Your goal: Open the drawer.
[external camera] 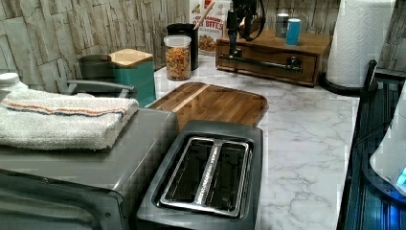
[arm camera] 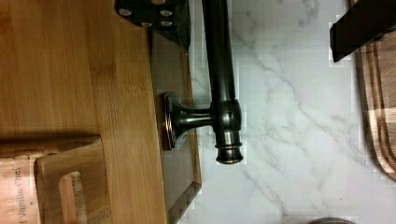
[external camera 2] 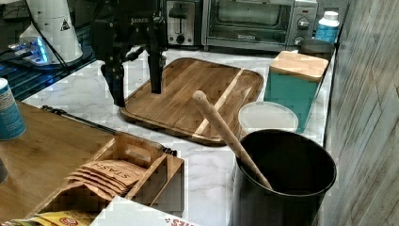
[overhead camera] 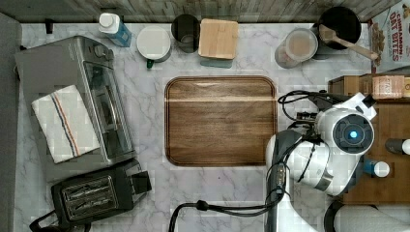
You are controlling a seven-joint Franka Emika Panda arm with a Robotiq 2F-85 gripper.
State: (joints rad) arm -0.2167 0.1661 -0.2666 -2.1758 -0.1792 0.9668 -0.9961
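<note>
Above the drawer's black bar handle [arm camera: 220, 70], the gripper [external camera 2: 136, 84] is seen with fingers spread, one each side of the bar. The drawer [external camera: 268, 64] is set shut at the worktop's far edge, handle lengthwise along its front.

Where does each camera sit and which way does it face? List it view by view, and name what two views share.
Top view: overhead, looking straight down on the counter; the arm sits at the top view's right.
Left view: low behind the toaster, facing the drawer.
Right view: opposite end, looking past the cutting board; the open gripper hangs above the drawer's handle.
Wrist view: looking down at the drawer's handle.
Left and right views share the cutting board.
</note>
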